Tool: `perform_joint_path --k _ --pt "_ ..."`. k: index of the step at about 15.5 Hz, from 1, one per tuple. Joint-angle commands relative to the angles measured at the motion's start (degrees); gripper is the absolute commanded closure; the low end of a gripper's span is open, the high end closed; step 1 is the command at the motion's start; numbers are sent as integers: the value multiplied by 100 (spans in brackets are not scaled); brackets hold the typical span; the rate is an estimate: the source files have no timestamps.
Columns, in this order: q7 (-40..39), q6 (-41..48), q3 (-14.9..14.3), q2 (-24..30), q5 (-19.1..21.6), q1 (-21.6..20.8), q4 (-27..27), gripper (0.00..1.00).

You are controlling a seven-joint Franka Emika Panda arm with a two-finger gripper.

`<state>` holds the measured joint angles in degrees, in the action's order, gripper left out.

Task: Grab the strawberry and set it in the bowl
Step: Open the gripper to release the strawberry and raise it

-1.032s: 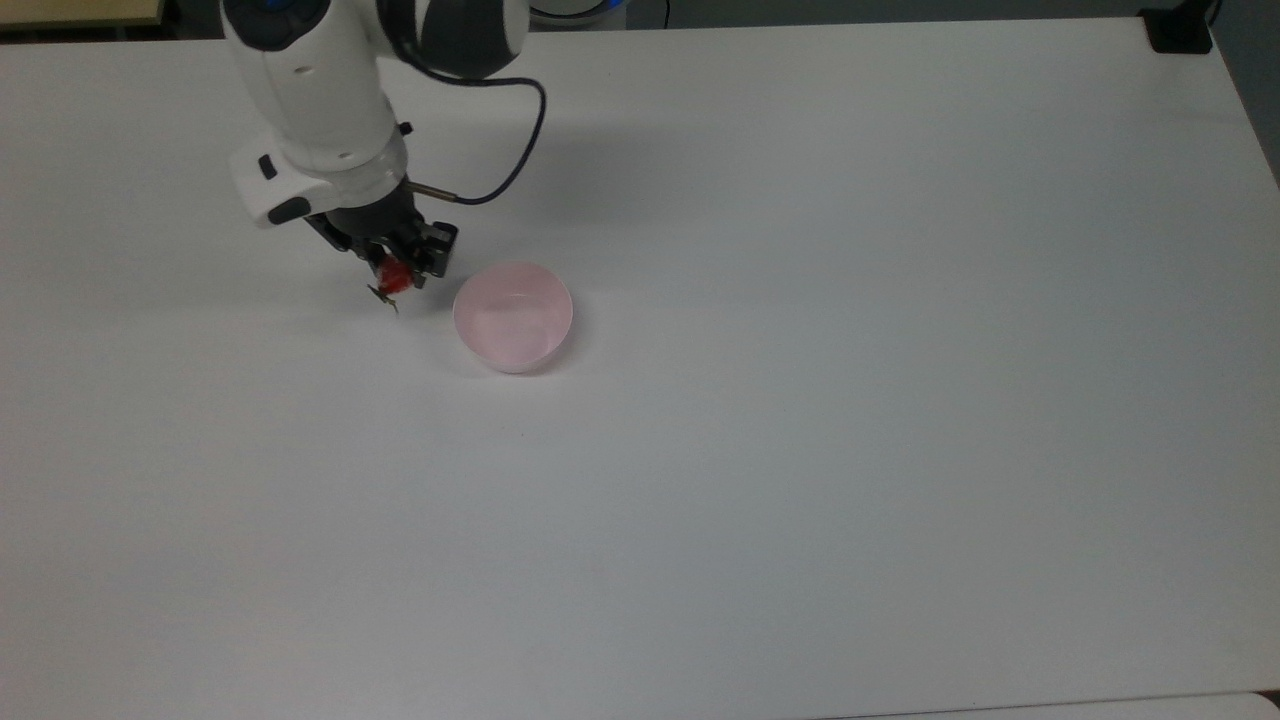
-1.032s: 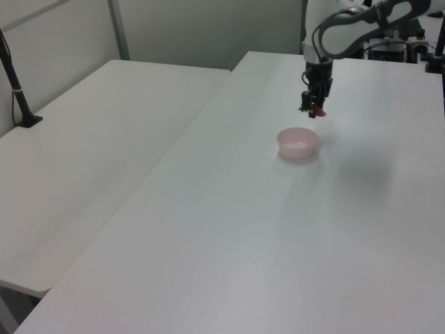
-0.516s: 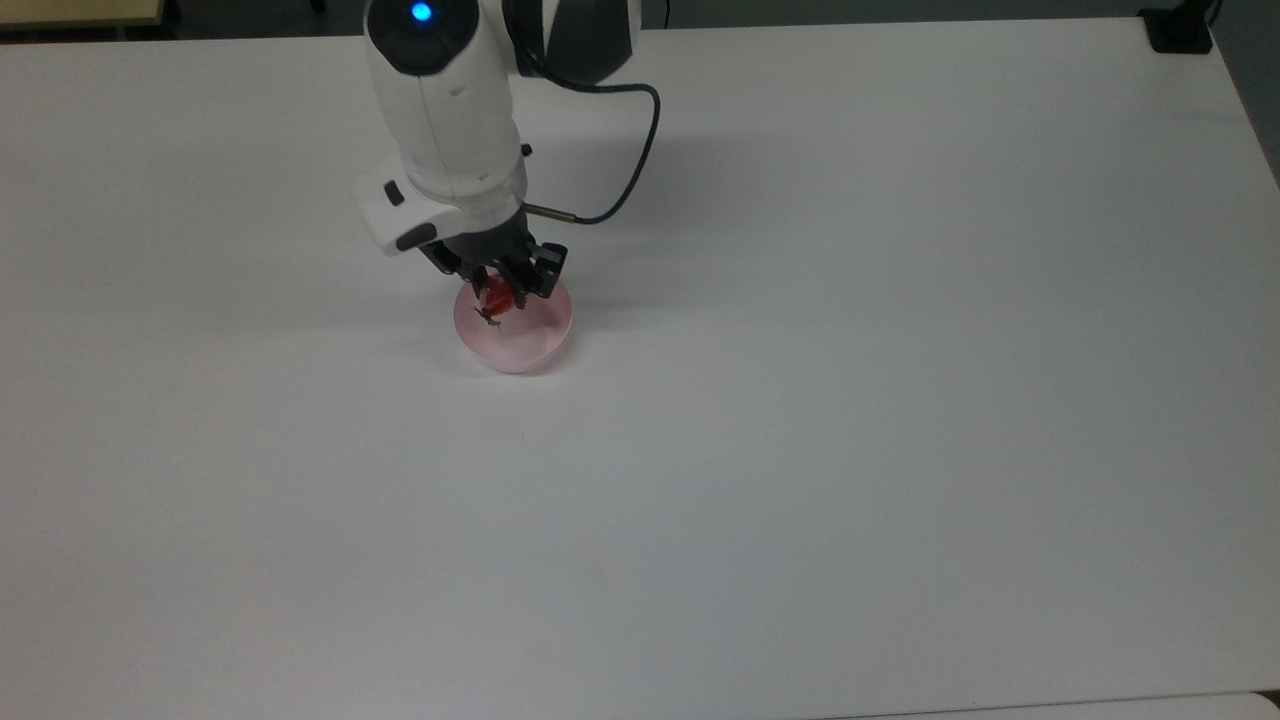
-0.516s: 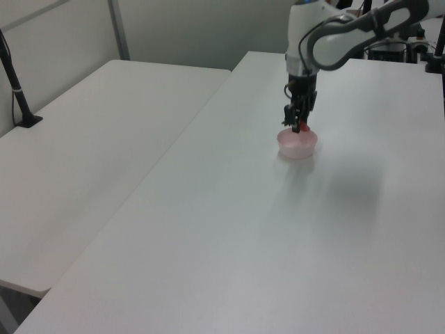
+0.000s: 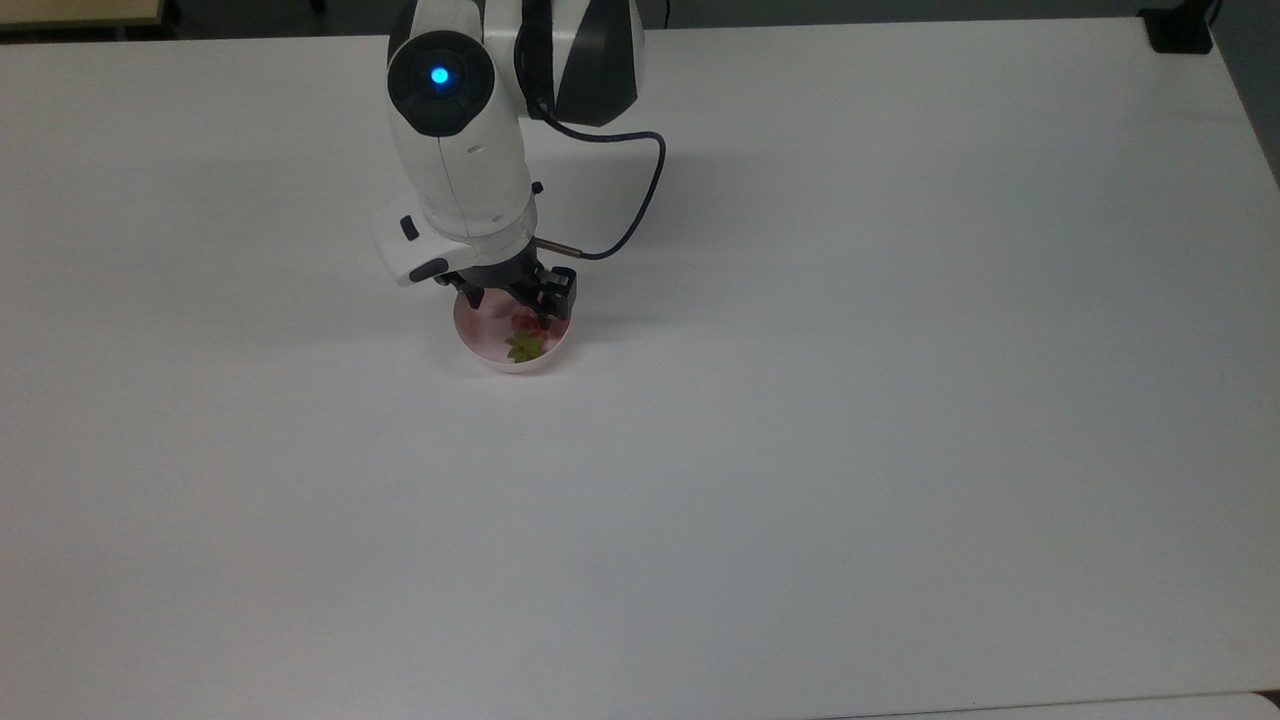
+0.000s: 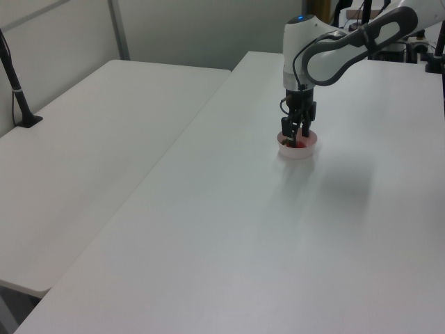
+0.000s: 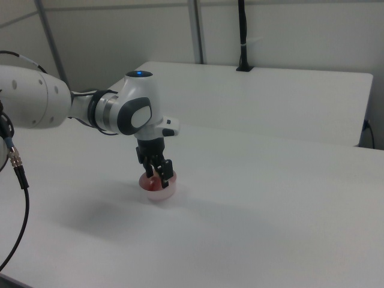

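Item: strawberry (image 5: 524,338), red body with green leafy cap turned up toward the camera in the top view, lying inside the bowl (image 5: 478,334) toward the top view's right half. Item: bowl, small pale pink round vessel on the white table (image 5: 900,400), partly overlapped by the arm's wrist in the top view; in the left view it sits directly beneath the fingers (image 6: 295,149); in the right view it shows as a pink form under the tool (image 7: 157,187). Item: gripper (image 5: 515,300), poised low over the bowl's far rim, fingers parted with nothing between them and the fruit lying below and apart from them; seen likewise spread in the left view (image 6: 295,133) and the right view (image 7: 160,172). Condition: placement appears achieved, fruit released into the vessel. Hazards, as judged: fingertips hang near or within the rim, so a sideways withdrawal could clip the wall and drag or tip the light bowl, spilling the fruit; the strawberry rests close to one finger, so a re-closing or downward dip could catch the cap and lift it out again; a straight upward retreat seems the safest course
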<state>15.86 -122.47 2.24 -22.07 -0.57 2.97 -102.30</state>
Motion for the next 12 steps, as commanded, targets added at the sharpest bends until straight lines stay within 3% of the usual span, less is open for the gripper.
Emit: perform_joint_path --k 1,7,12 --pt "137 108 -31 158 30 -16 139 0" --pt "145 1477 -31 492 83 54 1026 0" --pt "364 2209 -92 1379 171 37 1001 0"
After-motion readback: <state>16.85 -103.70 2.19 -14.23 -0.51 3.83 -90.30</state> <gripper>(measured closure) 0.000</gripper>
